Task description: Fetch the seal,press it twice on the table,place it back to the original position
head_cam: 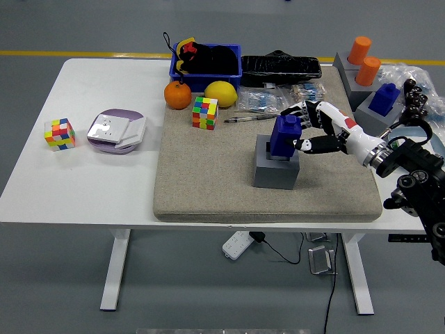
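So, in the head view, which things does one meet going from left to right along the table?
Cube on bare table → purple stack → orange → cube on mat → blue seal in grey holder → right hand

Light was bright and even from above; the white table [83, 181] showed no glare, shadows stayed soft and short, and focus was sharp throughout.

Right arm enters from the lower right edge and extends leftward across the table, forearm roughly level, white wrist section leading to the right hand [306, 126]. The fingers [295, 109] and thumb are curled toward each other in a pinch, closed on the blue seal [284, 133]. No left arm appears in view.
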Robot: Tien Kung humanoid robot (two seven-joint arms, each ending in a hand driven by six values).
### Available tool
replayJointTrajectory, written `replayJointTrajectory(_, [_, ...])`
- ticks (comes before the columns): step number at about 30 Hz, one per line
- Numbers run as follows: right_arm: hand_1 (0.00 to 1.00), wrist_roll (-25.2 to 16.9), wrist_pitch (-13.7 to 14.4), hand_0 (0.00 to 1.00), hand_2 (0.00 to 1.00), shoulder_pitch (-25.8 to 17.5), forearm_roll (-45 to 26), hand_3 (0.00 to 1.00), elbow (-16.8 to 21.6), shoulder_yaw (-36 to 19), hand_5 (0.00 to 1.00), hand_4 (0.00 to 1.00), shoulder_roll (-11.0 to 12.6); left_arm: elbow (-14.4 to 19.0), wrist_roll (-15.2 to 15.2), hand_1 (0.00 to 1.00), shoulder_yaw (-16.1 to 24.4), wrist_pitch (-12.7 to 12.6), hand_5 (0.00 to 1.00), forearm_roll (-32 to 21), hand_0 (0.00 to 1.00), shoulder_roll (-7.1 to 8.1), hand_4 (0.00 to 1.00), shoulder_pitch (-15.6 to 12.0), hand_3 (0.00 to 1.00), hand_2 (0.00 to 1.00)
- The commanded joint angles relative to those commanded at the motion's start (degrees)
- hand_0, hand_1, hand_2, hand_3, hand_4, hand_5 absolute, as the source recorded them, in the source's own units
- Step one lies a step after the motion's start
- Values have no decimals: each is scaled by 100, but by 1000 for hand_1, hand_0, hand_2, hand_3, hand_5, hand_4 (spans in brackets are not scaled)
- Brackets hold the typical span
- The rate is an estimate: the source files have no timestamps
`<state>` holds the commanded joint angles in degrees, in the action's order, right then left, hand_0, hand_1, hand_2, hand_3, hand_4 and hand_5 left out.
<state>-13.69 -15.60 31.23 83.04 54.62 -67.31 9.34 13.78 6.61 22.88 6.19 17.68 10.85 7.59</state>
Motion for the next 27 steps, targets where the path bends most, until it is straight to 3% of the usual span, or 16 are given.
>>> replayJointTrajectory(27, [393,-56,49,510,389,114,4,425,-241,196,2,688,-106,5,0,817,-55,-2,410,3,815,23,801,-2,835,788])
